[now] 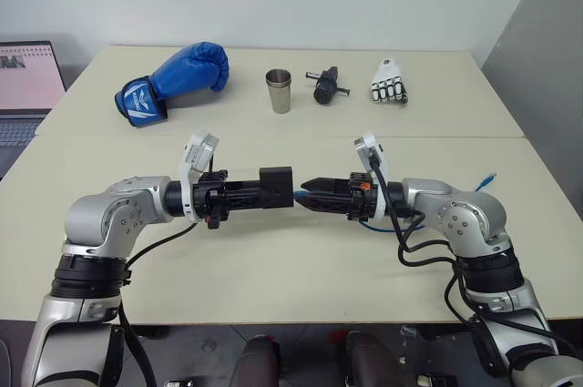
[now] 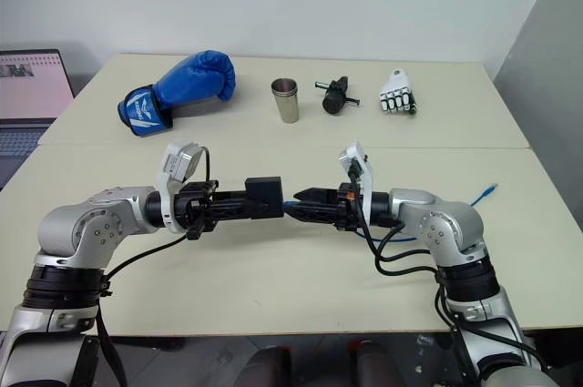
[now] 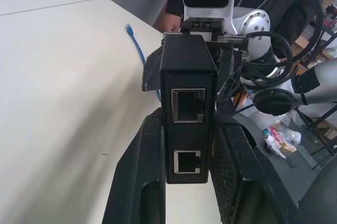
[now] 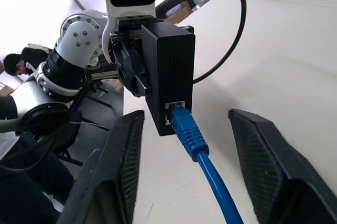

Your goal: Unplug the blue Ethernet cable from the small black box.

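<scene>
The small black box (image 1: pixel 275 187) hangs above the table's middle with my left gripper (image 1: pixel 271 194) shut on it, one finger on each side (image 3: pixel 142 171). The blue Ethernet cable (image 4: pixel 192 139) is plugged into a port on the box's side that faces my right arm. My right gripper (image 1: pixel 308 194) points at that side and is open. Its fingers (image 4: pixel 124 150) stand apart on either side of the plug without touching it. The cable runs back under the right arm, and its free end (image 1: pixel 489 179) lies on the table. Two ports on the box's other face (image 3: pixel 188 105) are empty.
At the table's far side lie a blue boxing glove (image 1: pixel 173 82), a steel cup (image 1: pixel 279 91), a black cylinder with a metal pin (image 1: pixel 325 85) and a white robotic hand (image 1: pixel 389 82). A laptop (image 1: pixel 27 86) sits off the left edge. A person (image 4: pixel 16 63) sits behind.
</scene>
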Tool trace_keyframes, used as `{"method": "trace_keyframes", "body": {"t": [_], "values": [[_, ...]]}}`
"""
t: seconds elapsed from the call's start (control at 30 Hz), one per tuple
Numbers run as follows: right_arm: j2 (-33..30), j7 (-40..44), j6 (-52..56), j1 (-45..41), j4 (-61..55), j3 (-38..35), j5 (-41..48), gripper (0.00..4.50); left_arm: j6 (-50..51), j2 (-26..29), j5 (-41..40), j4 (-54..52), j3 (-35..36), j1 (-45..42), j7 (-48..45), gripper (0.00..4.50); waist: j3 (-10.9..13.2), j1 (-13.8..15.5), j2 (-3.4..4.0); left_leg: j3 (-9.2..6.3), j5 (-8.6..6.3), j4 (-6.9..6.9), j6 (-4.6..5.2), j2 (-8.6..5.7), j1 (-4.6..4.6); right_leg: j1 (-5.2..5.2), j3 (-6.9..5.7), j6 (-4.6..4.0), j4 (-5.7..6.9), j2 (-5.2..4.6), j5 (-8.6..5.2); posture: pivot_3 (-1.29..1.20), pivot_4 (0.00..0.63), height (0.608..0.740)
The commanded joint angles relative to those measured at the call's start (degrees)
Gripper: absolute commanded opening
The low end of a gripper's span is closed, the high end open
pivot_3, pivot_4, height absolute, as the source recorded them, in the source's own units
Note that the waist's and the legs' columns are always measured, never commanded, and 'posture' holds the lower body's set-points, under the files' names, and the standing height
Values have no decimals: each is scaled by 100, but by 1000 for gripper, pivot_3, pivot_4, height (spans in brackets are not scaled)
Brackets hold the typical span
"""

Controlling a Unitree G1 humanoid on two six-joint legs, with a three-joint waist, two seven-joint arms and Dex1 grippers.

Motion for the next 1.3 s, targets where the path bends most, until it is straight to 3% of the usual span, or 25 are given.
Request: {"method": "trace_keyframes", "body": {"t": [0.03,0.1,0.17,0.37,0.53,1.2,1.3], "values": [[-50,85,-54,-35,-156,39,-30,2289,-51,-19,-7,-85,17,-149,1,771,0,0,0,0,0,0,0,0,0,0,0,0,0,0,0,0,150,740],[-53,81,-78,-37,-157,77,-77,2289,-59,-26,3,-85,1,-157,-6,771,0,0,0,0,0,0,0,0,0,-1,0,0,0,0,0,0,150,740],[-38,71,-92,-35,-175,102,-106,1951,-69,-25,18,-101,-16,-148,-16,771,0,0,0,1,0,0,0,0,0,-1,0,0,0,0,0,0,150,740],[34,40,-27,-46,-173,33,-19,1945,-80,-19,58,-126,-43,-125,-52,771,0,0,0,1,0,0,0,0,-2,-2,0,0,0,0,0,0,150,740],[82,26,61,-54,-184,-60,110,792,-85,-4,82,-137,-49,-107,-73,771,0,0,0,1,0,0,0,0,-3,-2,-1,0,0,0,0,0,150,740],[9,167,425,-57,-97,-238,468,772,100,65,-67,-114,62,-138,-176,771,0,0,0,1,0,0,0,0,-5,-3,-2,0,-1,1,0,0,150,740],[-15,150,453,-64,-105,-239,456,1323,102,60,-85,-107,67,-148,-156,771,0,0,0,2,0,0,0,0,-6,-3,-3,0,-1,1,0,0,150,740]]}}
